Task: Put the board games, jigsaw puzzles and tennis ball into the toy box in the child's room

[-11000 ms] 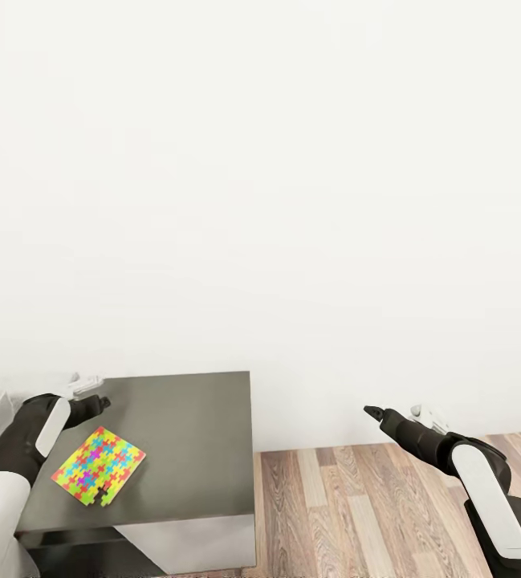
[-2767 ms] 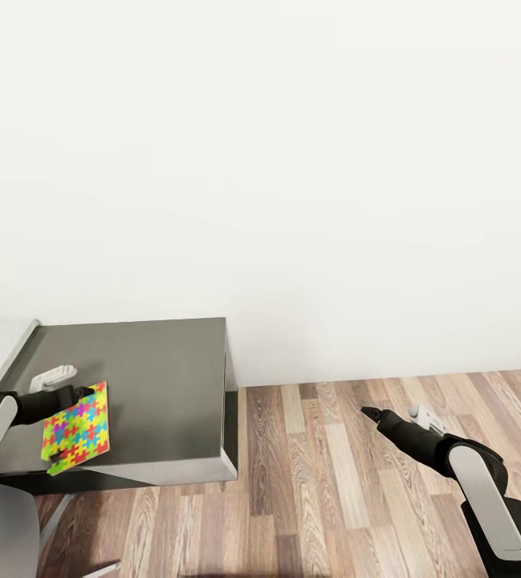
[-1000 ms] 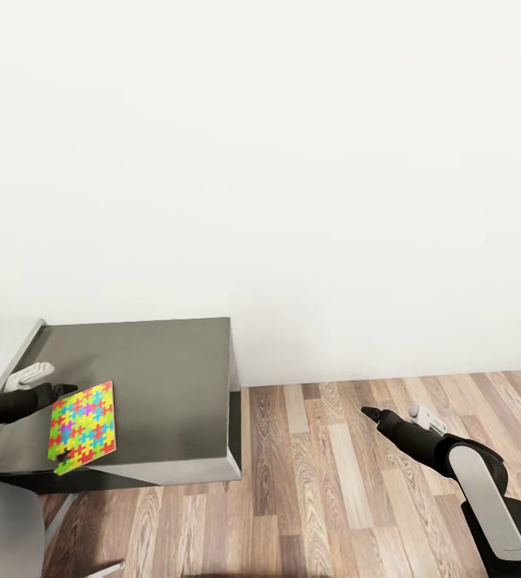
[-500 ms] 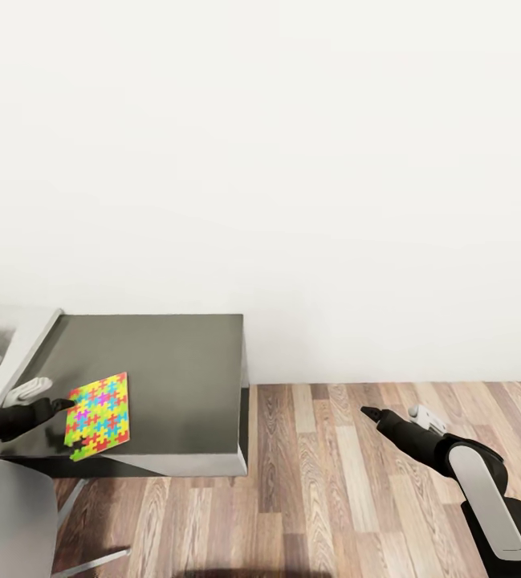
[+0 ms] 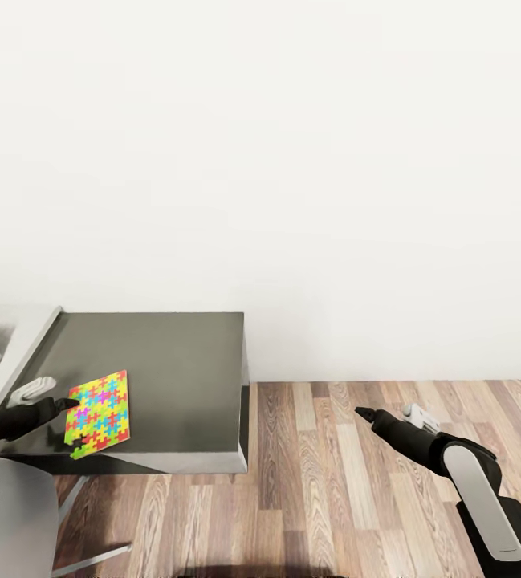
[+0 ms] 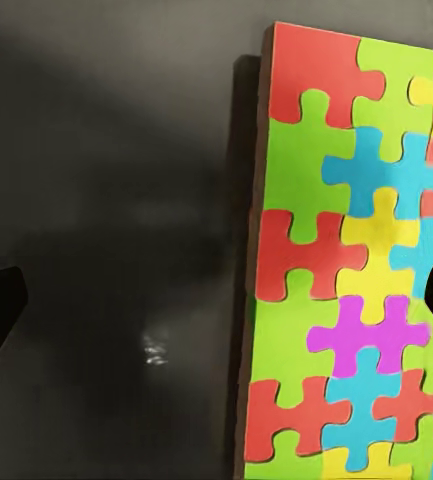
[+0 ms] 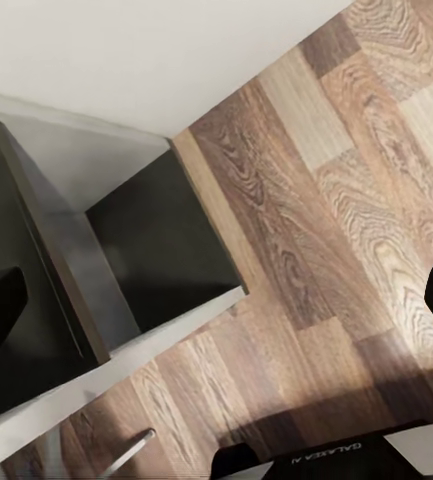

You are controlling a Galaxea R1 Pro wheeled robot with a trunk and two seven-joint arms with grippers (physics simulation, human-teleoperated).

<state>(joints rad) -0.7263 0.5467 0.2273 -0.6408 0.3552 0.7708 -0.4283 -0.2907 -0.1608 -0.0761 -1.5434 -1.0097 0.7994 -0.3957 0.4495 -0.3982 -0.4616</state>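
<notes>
- Bright mosaic card: the jigsaw puzzle (image 5: pixel 98 413) is judged thin, light and stiff (likely slippery when flat), lying on the dark grey cabinet top (image 5: pixel 172 369) near its front edge.
- An edge grip is advised; the left gripper (image 6: pixel 216 310) is spread open astride the sheet's near edge.
- The right gripper (image 5: pixel 362 414) is held over the wood plank floor (image 5: pixel 332 498), its jaws apart.
- A white wall (image 5: pixel 292 160) is seen behind.

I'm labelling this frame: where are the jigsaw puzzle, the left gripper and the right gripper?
jigsaw puzzle (image 5: pixel 98 413), head view, middle of the sheet.
left gripper (image 5: pixel 69 404), head view, tip of its fingers.
right gripper (image 5: pixel 361 413), head view, tip of its fingers.
</notes>
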